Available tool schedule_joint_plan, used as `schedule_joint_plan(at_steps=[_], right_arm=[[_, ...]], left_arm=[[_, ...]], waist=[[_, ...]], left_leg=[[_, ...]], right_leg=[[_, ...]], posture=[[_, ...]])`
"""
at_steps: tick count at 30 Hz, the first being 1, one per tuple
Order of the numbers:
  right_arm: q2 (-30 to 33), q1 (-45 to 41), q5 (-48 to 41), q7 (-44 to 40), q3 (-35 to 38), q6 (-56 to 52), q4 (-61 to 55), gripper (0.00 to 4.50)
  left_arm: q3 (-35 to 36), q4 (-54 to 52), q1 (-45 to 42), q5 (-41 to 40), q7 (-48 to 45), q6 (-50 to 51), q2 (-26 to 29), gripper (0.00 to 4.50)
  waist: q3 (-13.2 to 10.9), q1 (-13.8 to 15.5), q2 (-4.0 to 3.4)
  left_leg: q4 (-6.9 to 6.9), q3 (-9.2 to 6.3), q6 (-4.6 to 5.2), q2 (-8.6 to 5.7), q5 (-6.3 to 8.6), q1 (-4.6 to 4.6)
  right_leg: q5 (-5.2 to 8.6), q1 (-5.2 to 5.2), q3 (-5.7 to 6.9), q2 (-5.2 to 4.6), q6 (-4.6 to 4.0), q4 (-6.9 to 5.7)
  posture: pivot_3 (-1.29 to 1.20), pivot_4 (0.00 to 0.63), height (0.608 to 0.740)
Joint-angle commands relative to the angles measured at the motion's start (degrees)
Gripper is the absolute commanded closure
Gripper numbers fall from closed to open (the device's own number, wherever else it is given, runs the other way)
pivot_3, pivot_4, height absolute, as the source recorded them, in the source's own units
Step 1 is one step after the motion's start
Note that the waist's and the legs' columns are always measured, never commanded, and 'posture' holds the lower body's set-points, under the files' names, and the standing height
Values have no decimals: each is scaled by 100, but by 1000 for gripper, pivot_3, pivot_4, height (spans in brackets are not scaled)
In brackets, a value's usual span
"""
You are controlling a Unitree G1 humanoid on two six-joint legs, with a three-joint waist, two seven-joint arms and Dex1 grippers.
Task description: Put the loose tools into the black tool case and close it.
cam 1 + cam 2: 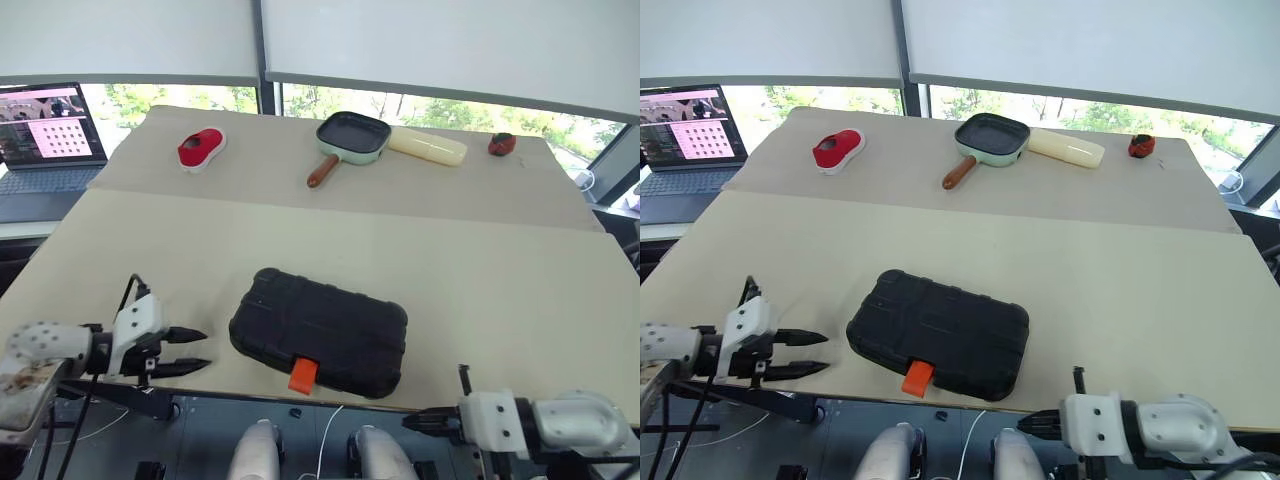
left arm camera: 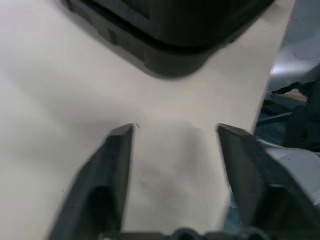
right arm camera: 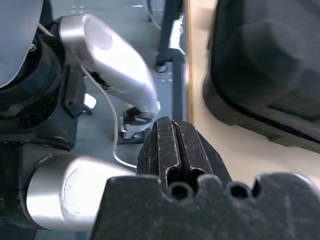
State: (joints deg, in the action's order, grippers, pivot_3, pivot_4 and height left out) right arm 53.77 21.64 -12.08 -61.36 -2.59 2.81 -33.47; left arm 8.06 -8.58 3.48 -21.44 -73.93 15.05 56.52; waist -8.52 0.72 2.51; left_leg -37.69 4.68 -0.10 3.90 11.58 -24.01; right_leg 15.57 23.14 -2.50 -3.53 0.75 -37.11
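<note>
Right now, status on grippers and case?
Left gripper open, empty. Right gripper shut, empty. Black tool case closed on table, orange latch facing front. Nothing blocking.

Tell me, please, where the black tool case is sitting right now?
The black tool case lies closed near the front edge of the table, between the left tool and the right tool, with its orange latch facing the robot.
</note>
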Motion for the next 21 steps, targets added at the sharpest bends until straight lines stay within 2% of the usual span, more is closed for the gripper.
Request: schedule_joint_plan(at_steps=[1,3,9,14,16,18,21], right_arm=[[-185,-522,68,18,-364,-230,91,4500],[-307,-803,97,57,-553,-377,134,4500],[-574,-1256,215,356,-670,-742,214,4500],[-761,-1536,337,751,-360,-956,531,4500],[-709,-1500,239,788,-134,-1040,596,4500],[-633,-1342,168,742,33,-1024,581,4500],[-599,-1146,179,703,76,-948,540,4500]], left_arm=[[-449,34,-464,170,-107,-135,-102,3285],[-715,17,-689,285,-121,-164,-172,4047],[-1028,-254,-1016,213,-153,100,-304,4047],[-1107,-752,-984,-52,-121,417,-444,4047],[-1062,-831,-869,-86,-212,459,-320,4047],[-983,-317,-933,121,-517,176,1,4047],[-1145,1016,-1616,627,-708,-390,211,4047]], waist=[[0,-11,0],[0,-28,-1],[-3,22,-5],[-3,8,-6],[-3,5,-5],[-3,-3,-5],[-3,-3,-8]], left_leg=[[-1,-1,2,1,-1,-7],[-2,1,2,6,-1,-14],[-6,0,2,0,-1,-22],[-13,3,2,1,-1,-24],[-13,2,2,1,-1,-24],[-13,1,2,2,-1,-24],[-8,-2,2,5,-1,-18]], right_leg=[[-6,4,0,5,9,0],[-30,12,-2,13,39,-1],[-37,15,-1,12,64,-2],[-41,15,-3,11,67,-2],[-46,14,-2,12,69,-2],[-47,14,-3,13,70,-3],[-43,15,0,21,65,-7]], posture=[[0,150,740],[0,150,740],[0,150,740],[0,150,740],[0,150,740],[0,150,740],[0,150,740]])
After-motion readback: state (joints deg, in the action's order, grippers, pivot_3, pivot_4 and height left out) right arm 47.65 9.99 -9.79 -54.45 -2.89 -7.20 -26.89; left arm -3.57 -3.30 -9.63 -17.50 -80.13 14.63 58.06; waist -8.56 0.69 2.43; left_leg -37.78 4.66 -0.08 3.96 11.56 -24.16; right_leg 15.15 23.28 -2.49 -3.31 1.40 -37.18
